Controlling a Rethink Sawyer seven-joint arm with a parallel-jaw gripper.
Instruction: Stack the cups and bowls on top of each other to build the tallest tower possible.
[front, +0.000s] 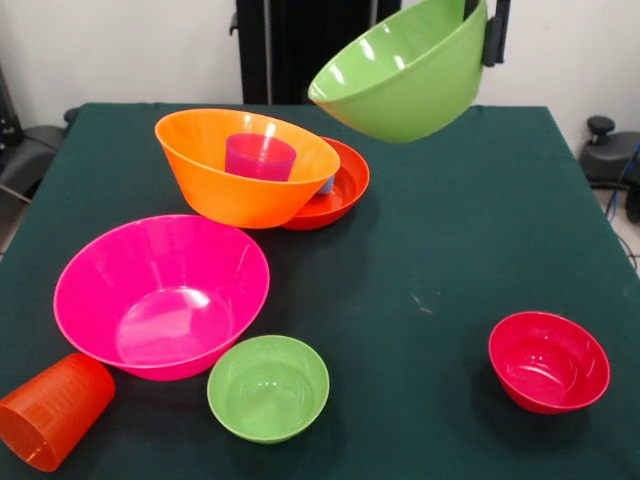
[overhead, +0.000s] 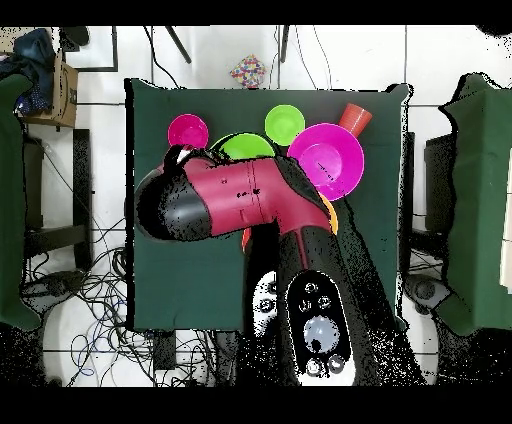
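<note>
My gripper (front: 488, 42) is shut on the right rim of the medium lime green bowl (front: 405, 75) and holds it tilted in the air above the table's middle. In the overhead view this bowl (overhead: 247, 147) is partly under my arm. The tower stands to its left. Its base is the shallow red-orange bowl (front: 345, 185), with the large orange bowl (front: 235, 175) leaning on it. A purple cup (front: 260, 157) sits inside the orange bowl. A blue cup (front: 327, 184) peeks out behind it.
The large pink bowl (front: 160, 295) (overhead: 326, 160) sits front left. The small lime green bowl (front: 268, 388) (overhead: 285, 123) is front centre and the small crimson bowl (front: 548, 360) (overhead: 188, 130) front right. An orange-red cup (front: 52, 410) (overhead: 355, 118) lies on its side at the front left corner.
</note>
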